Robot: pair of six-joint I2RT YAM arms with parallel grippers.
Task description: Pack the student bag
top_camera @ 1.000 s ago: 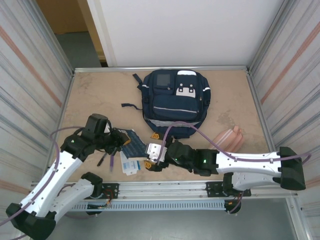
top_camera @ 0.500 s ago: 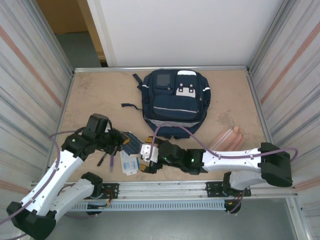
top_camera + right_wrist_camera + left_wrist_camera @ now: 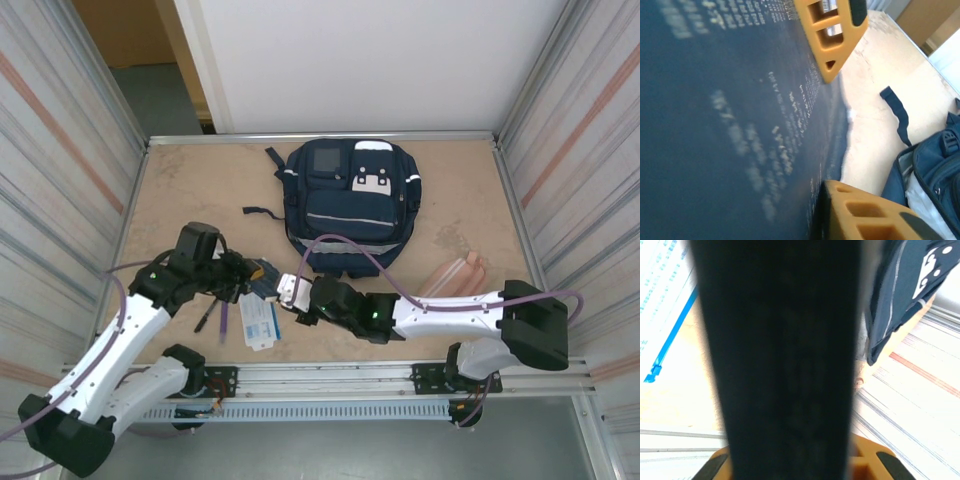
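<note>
Student bag (image 3: 350,200) lies flat at the rear edge of the bench (image 3: 190,190), about mid-width, front pockets up, close to the right arm.

Left gripper (image 3: 243,277), near the front edge left of centre: jaws nearly closed, pinching a dark blue book (image 3: 264,281).

Right gripper (image 3: 290,292) sits at the book's other end. In the right wrist view its orange fingers (image 3: 832,35) bracket the cover. Jaws narrowed; firm grip or not, cannot tell.

White booklet (image 3: 262,322) lies just in front of the book.
</note>
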